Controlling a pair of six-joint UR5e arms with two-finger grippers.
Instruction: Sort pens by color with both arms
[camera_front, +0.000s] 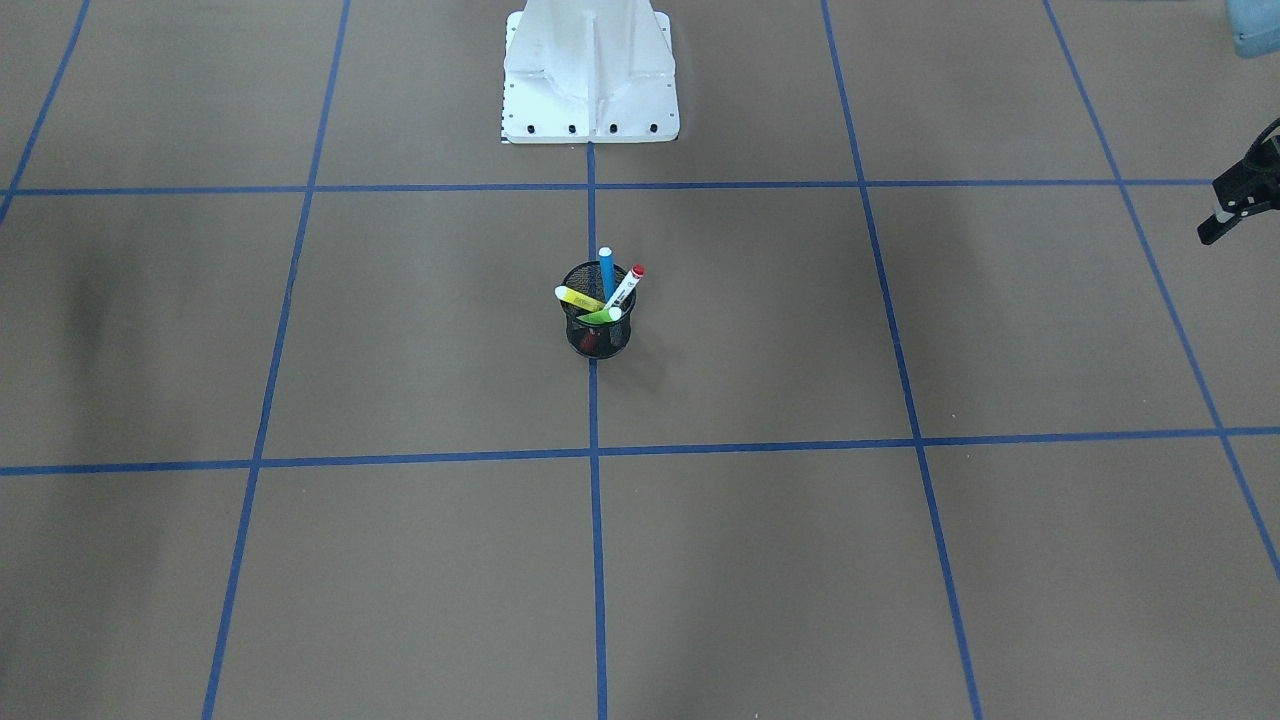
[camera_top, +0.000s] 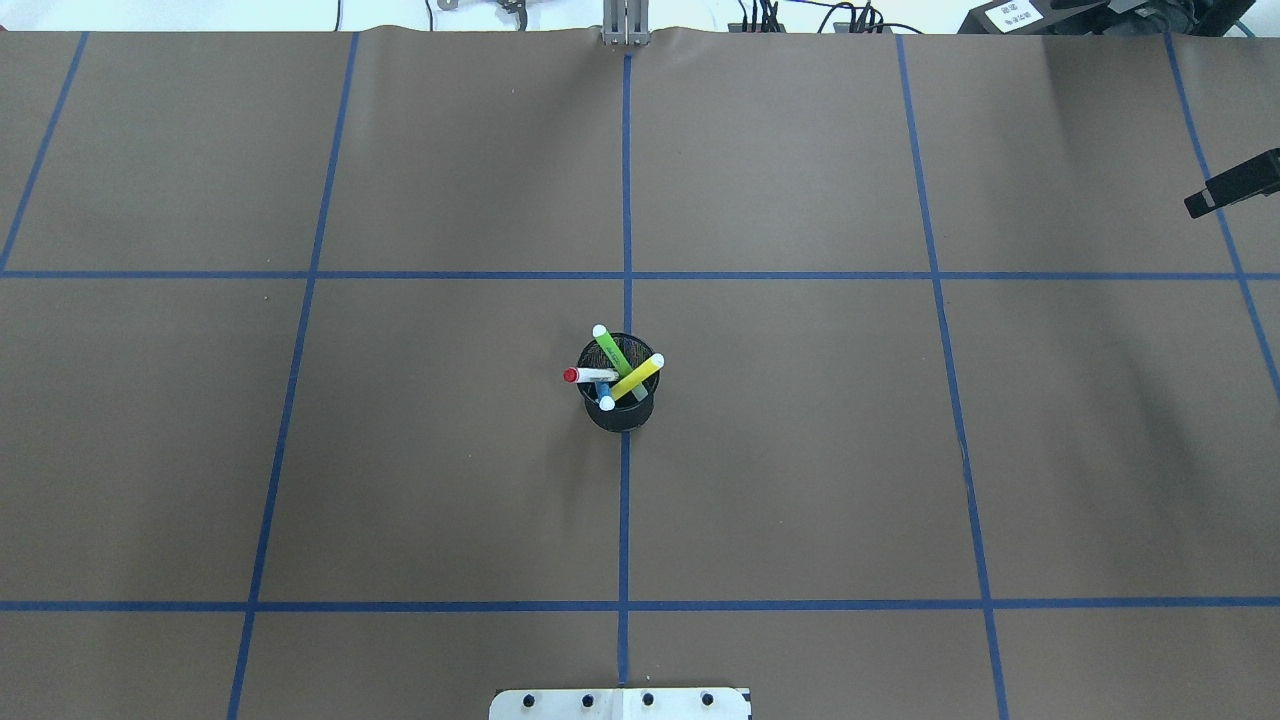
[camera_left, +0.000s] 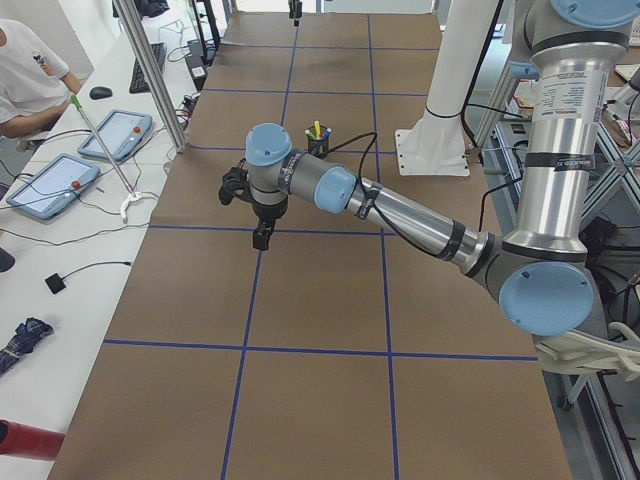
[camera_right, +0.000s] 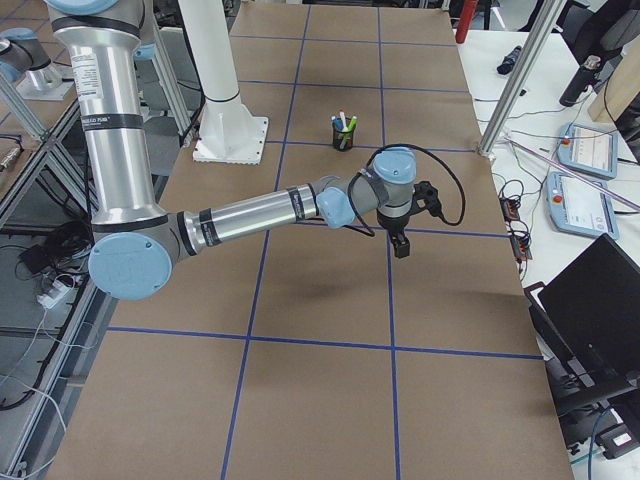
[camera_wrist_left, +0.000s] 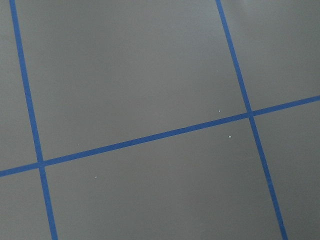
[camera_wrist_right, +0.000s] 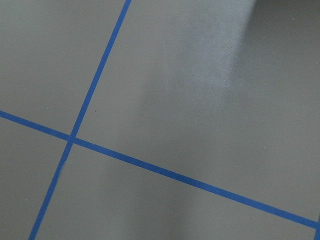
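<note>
Left gripper (camera_left: 260, 236) hangs above the table (camera_top: 800, 450) with its fingers pointing down. Its wrist view shows only bare paper and tape, so I cannot tell how wide the jaws stand. Right gripper (camera_right: 400, 244) hangs the same way at the opposite end, and I reach the same verdict. Neither holds a pen: all four stand in the mesh cup (camera_top: 620, 412), on the centre tape line (camera_top: 625, 500) and well apart from both grippers.

From the left gripper the cup lies toward the robot's right; from the right gripper, toward its left. I judge the two about equally far.

The long axes fan out of the cup:
- red pen (camera_top: 588, 375) tilts toward the left arm's side
- yellow pen (camera_top: 640, 376) tilts toward the right arm's side
- green pen (camera_top: 612, 350) tilts away from the base
- blue pen (camera_top: 605, 395) tilts toward the base

Red therefore suits the left arm and yellow the right, I judge.

The pens are slim, smooth plastic barrels with rounded caps. The cup is a black wire cylinder, and the table covering is matte brown paper.
</note>
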